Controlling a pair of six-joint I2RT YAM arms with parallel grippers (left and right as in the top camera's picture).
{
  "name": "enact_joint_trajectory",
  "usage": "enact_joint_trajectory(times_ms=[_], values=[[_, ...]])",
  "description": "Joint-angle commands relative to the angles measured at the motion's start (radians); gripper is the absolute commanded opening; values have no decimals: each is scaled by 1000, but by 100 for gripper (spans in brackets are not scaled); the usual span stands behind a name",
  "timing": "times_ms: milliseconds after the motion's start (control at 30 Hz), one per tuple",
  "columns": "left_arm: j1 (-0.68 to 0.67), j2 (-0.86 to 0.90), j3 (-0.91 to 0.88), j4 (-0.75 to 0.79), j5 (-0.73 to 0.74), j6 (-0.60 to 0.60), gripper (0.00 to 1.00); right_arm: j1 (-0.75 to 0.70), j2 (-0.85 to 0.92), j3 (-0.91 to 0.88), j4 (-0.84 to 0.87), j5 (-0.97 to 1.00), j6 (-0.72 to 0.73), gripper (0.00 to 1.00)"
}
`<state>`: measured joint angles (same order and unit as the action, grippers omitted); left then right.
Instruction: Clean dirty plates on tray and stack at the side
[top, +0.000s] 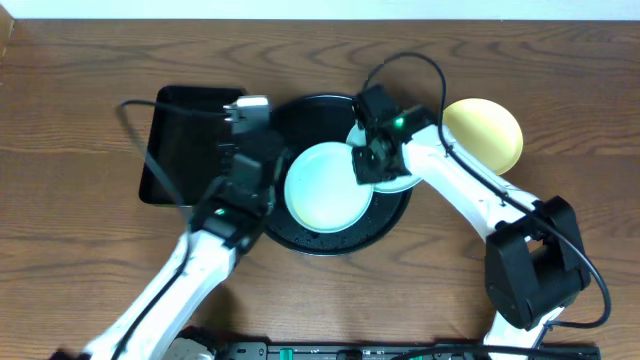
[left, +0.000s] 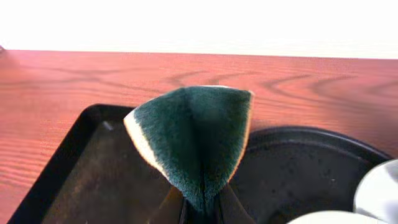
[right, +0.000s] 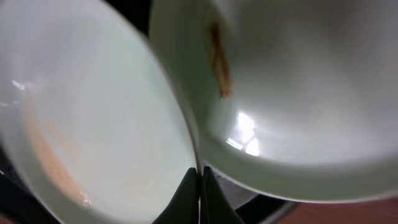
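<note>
Mint-green plates (top: 328, 186), two, pale, round and shallow, are seen overlapping on the large round glossy black tray (top: 312, 118), both marked by orange-brown smears; a pale yellow round plate (top: 485, 133) is set beside it. A folded green sponge (left: 193, 143) is pinched by the left gripper (left: 199, 208); the right gripper (right: 199, 186) is closed tight at the plates' rims, a grasp not discernible

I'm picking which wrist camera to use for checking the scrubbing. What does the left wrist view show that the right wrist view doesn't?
Only the left wrist view: the folded green sponge pinched in the left gripper, and the rectangular black tray.
Only the right wrist view: an orange-brown smear on one mint plate, and the right gripper shut where the two plates' rims meet.
Both: the mint plates (only their edges in the left wrist view), the round black tray and some wooden table.
</note>
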<state>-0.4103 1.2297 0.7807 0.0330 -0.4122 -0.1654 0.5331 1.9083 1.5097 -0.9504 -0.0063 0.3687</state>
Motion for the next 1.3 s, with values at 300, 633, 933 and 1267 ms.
enact_joint_trajectory(times_ms=[300, 633, 933, 1267], values=[[423, -23, 35, -129, 729, -156, 8, 223, -50, 294, -91, 551, -285, 1], [628, 77, 35, -154, 1007, -180, 8, 388, -50, 294, -74, 665, -272, 19], [631, 78, 35, -202, 1003, -165, 13, -2, -50, 292, -149, -88, -282, 64], [631, 78, 35, -251, 1003, -100, 16, -254, -50, 77, -81, -341, -403, 60]])
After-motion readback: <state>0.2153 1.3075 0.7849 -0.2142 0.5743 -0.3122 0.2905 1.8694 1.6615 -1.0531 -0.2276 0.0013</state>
